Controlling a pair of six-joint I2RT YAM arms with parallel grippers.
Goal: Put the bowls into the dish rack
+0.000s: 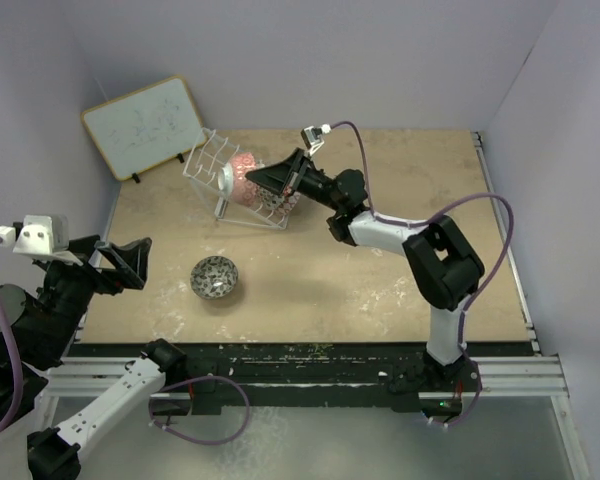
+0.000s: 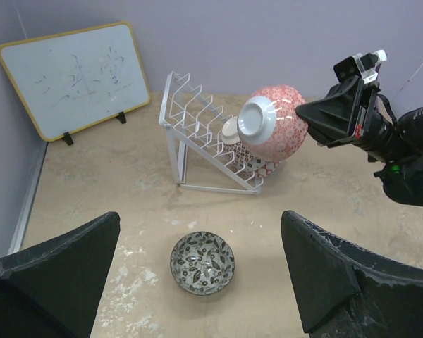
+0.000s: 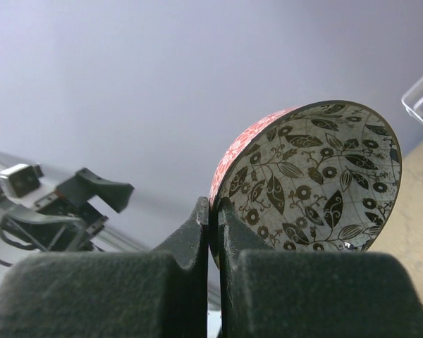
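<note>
**Pink-red bowl held on edge at the rack**

The right pincer (image 3: 213,210) is clamped on the rim of the pink-red bowl (image 2: 271,123) and holds it on edge at the front of the dish rack (image 2: 197,116) — likely so it can drop upright between the prongs, next to a pale bowl (image 2: 230,130) already standing there. The left pincer (image 1: 130,262) hangs with its fingers wide apart well away from the grey-black bowl (image 1: 214,277). That bowl sits mouth-up on the surface (image 1: 400,290) — probably the next pick.
</note>
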